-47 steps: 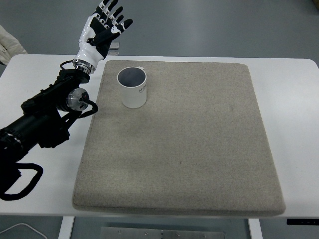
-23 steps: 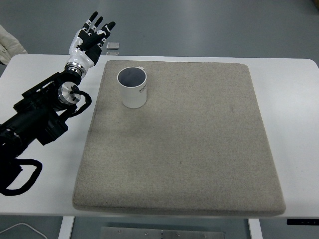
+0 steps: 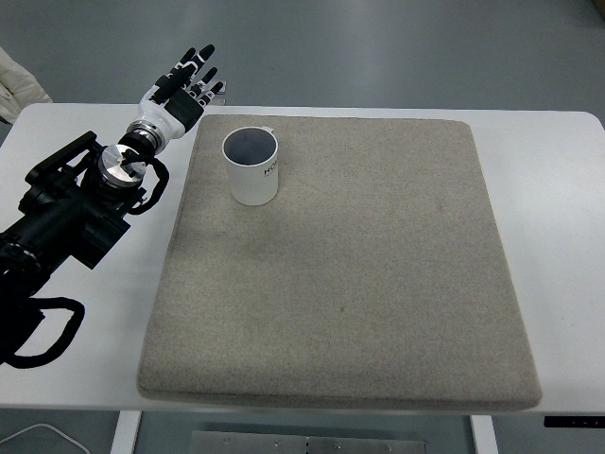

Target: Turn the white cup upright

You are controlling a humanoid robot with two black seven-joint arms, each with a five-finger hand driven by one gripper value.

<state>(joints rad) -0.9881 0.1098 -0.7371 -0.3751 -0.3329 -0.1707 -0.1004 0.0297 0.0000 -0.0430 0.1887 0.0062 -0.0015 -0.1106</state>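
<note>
A white cup (image 3: 252, 167) stands upright on the grey felt mat (image 3: 359, 284), near the mat's far left corner, its dark open mouth facing up. My left hand (image 3: 181, 87) hovers over the table's far left edge, a little left of and beyond the cup, apart from it. Its white and black fingers (image 3: 196, 63) are spread and hold nothing. The black left arm (image 3: 76, 203) comes in from the lower left. No right arm shows.
The mat lies on a white table (image 3: 558, 189). A small grey object (image 3: 217, 88) lies just past the table's far edge beside my hand. A black cable loop (image 3: 43, 331) hangs at the left edge.
The left hand has drawn back and lowered, and its wrist has turned, with the fingers staying spread. The cup has not moved.
</note>
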